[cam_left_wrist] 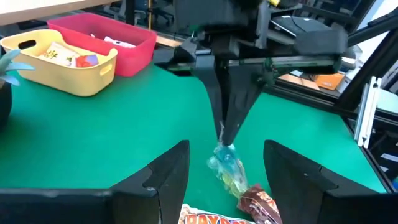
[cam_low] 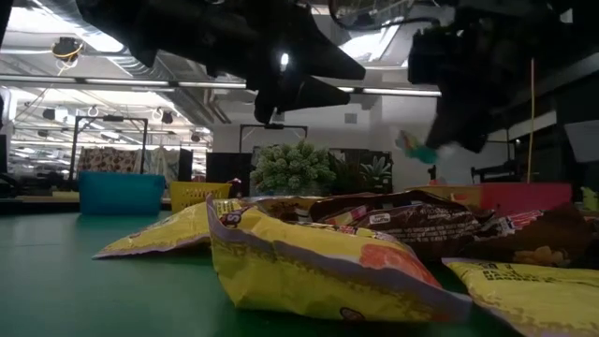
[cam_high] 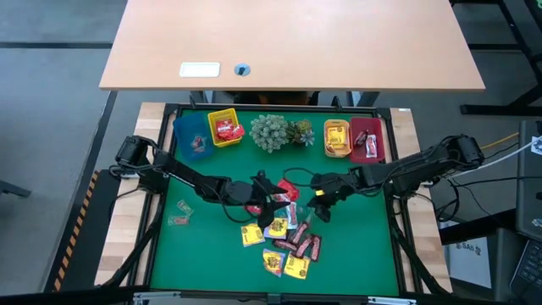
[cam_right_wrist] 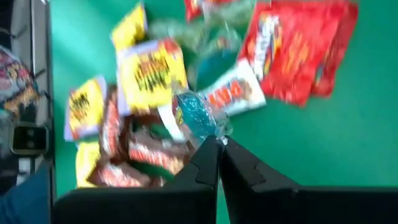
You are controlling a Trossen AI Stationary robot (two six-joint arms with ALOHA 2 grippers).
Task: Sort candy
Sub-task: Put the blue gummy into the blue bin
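right gripper pinches one clear-blue candy; left gripper spread wide, empty; four bins.

Right gripper pinched shut over mid-table — left gripper beside it, fingers spread.

Two dark jointed arms trailing black cables end in tapered black fingers.
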